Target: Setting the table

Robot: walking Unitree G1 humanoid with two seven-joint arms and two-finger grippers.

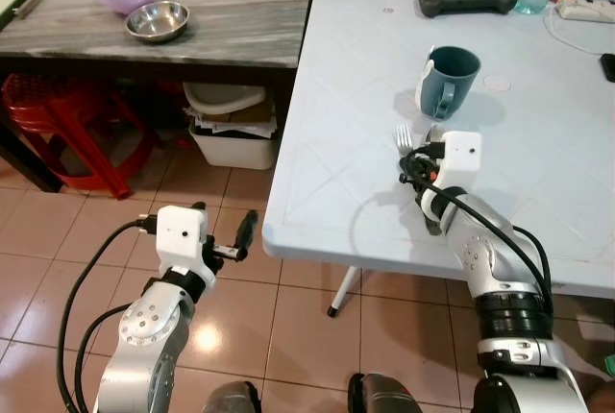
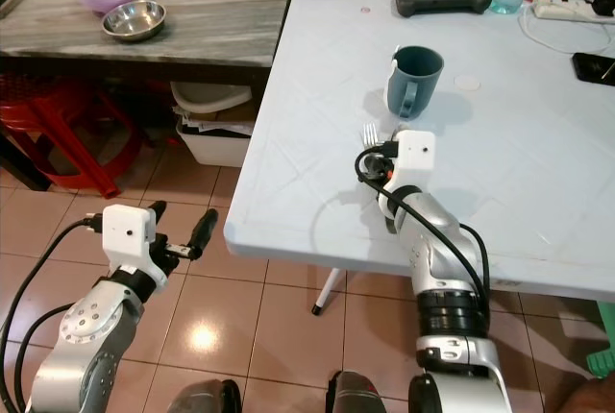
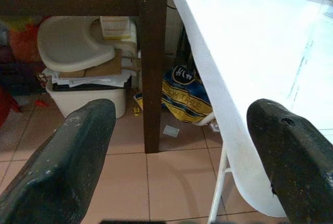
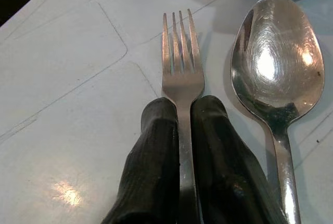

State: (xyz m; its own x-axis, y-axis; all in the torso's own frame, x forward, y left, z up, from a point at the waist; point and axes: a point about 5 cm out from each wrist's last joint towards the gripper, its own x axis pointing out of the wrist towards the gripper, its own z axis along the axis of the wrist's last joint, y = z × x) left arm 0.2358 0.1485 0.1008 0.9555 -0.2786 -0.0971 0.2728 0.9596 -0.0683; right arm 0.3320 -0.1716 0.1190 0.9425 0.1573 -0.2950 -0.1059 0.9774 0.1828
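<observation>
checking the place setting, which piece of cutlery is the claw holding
The fork, pinched between the right claw fingers; the spoon lies free beside it.

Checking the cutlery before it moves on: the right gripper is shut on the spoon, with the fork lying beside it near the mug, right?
Not quite. The right gripper is shut on the fork; the spoon lies free beside it near the mug, as the right wrist view shows.
</observation>
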